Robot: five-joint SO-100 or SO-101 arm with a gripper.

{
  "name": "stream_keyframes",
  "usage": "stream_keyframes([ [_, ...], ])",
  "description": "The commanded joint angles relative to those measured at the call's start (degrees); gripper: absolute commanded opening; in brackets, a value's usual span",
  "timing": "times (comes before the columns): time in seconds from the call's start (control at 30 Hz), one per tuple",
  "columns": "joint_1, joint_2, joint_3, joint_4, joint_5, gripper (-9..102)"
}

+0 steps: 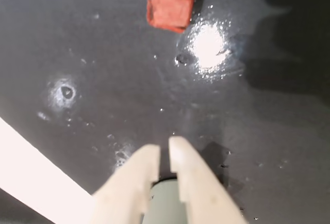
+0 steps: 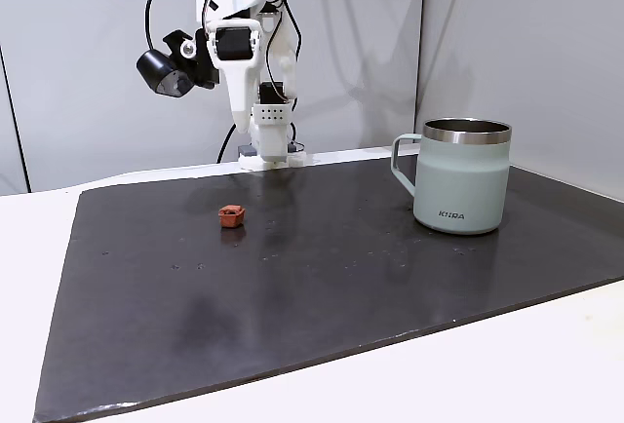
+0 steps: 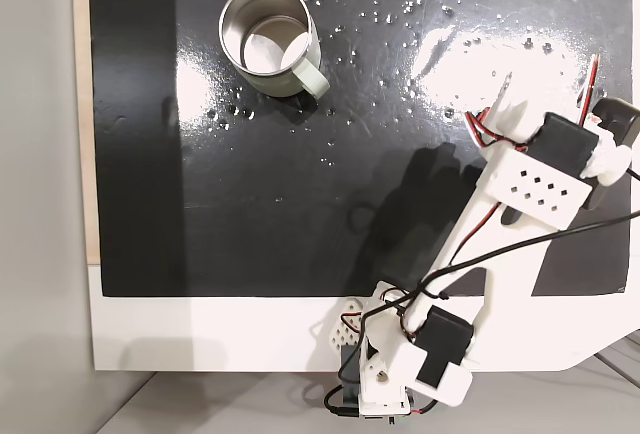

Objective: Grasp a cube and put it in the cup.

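Note:
The cube (image 1: 170, 5) is a small terracotta block lying on the black mat (image 1: 103, 53), at the top of the wrist view, well ahead of my gripper (image 1: 164, 149). The gripper's pale fingers stand almost together, with a thin slit and nothing between them. In a fixed view the gripper (image 2: 241, 123) hangs pointing down above the mat's back edge, while the cube (image 2: 231, 215) lies lower and nearer the camera. The cup (image 2: 460, 179), a pale grey-green mug with a steel rim, stands upright far to the right. From above, the cup (image 3: 270, 39) looks empty, and the arm hides the cube.
The black mat (image 2: 292, 287) lies on a white table (image 2: 29, 248) and is glossy with bright glare patches (image 1: 209, 46). The arm's base (image 2: 265, 155) stands at the mat's back edge. A white strip (image 1: 31, 172) crosses the lower left of the wrist view.

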Motion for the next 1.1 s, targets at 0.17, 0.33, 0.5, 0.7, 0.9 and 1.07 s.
stream_keyframes([
  [0.17,0.62,-0.44,-3.52,2.37,0.53,15],
  [0.33,1.23,-0.53,-1.41,3.25,0.26,32],
  [0.5,2.11,-0.26,2.72,1.14,-1.49,32],
  [0.7,3.87,0.18,11.34,-6.33,-3.60,31],
  [0.9,4.22,-2.55,14.33,-10.81,-5.10,30],
  [1.07,4.22,-5.80,14.41,-12.30,-6.06,30],
])
